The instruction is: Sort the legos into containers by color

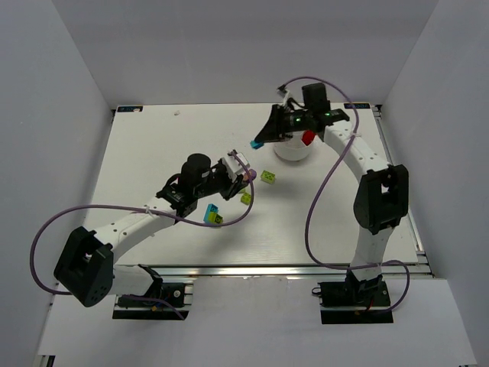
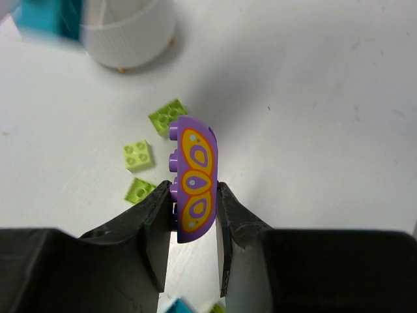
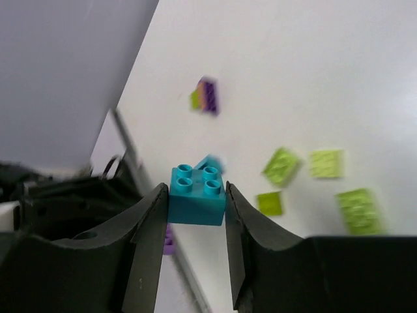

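The left hand (image 2: pixel 192 195) is closed on a purple brick (image 2: pixel 193 176) printed in orange, held on edge over the counter (image 2: pixel 313 117). The right hand (image 3: pixel 195 192) is clamped on a cyan brick (image 3: pixel 197 202), studs up. Three lime bricks (image 2: pixel 138 155) are seen at the left hand's eleven o'clock, with the white dish (image 2: pixel 130 32) beyond them.

table (image 1: pixel 328 229): white | dish (image 1: pixel 294 153): far centre | lime bricks (image 1: pixel 267 177): loose mid-table | cyan-lime clump (image 1: pixel 212 215): nearer
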{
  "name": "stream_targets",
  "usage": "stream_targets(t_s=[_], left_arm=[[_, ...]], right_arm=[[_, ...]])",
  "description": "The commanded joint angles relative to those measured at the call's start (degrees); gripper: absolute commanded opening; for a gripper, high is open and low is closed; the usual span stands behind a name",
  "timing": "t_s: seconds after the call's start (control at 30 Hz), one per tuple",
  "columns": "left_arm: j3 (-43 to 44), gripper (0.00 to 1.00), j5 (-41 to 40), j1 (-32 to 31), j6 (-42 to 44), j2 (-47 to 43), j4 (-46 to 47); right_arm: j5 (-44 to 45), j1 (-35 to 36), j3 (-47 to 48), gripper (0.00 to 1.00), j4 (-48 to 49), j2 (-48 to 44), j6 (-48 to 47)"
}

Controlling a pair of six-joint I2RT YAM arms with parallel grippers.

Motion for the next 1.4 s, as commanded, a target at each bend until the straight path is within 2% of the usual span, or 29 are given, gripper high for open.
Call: stream_targets(t_s=[0.0, 0.13, 0.27, 0.4, 0.5, 0.67, 0.93, 1.37], left_arm=[[-1.28, 0.02, 2.49, -0.38, -1.1, -1.75, -3.1], [-1.63, 0.02, 2.49, -0.38, -1.63, -1.84, -2.57], [-1.72, 0.02, 1.79, -0.38, -1.89, -2.19, -2.48], [-2.42, 0.01, 0.82, -0.38, -3.38, -2.8, -1.52], [-2.6, 0.0, 0.21, -0.38, -4.7, -3.07, -0.73], [-3.12, 0.0, -0.76, -0.38, -6.99, -4.21, 0.5], [-4.35, 0.0, -2.52, -0.38, -9.18, -6.84, 1.21], [-4.79, 0.0, -3.14, -0.38, -11.56, -7.46, 2.7]], right_arm=[[6.07, -6.92, 1.64, 0.0, 12.17, -1.25, 2.85], [10.02, -10.35, 1.1, 0.0, 15.28, -1.87, 4.53], [20.91, -12.02, 6.19, 0.0, 11.95, -1.35, -6.78], [29.44, -12.81, 11.12, 0.0, 9.22, 1.46, -22.93], [33.13, -13.43, 11.82, 0.0, 9.83, 3.66, -26.14], [35.87, -13.61, 15.78, 0.0, 8.34, 8.49, -21.58], [37.9, -13.69, 15.78, 0.0, 10.36, 13.24, -13.41], [36.66, -13.43, 12.27, 0.06, 11.15, 15.35, -10.59]])
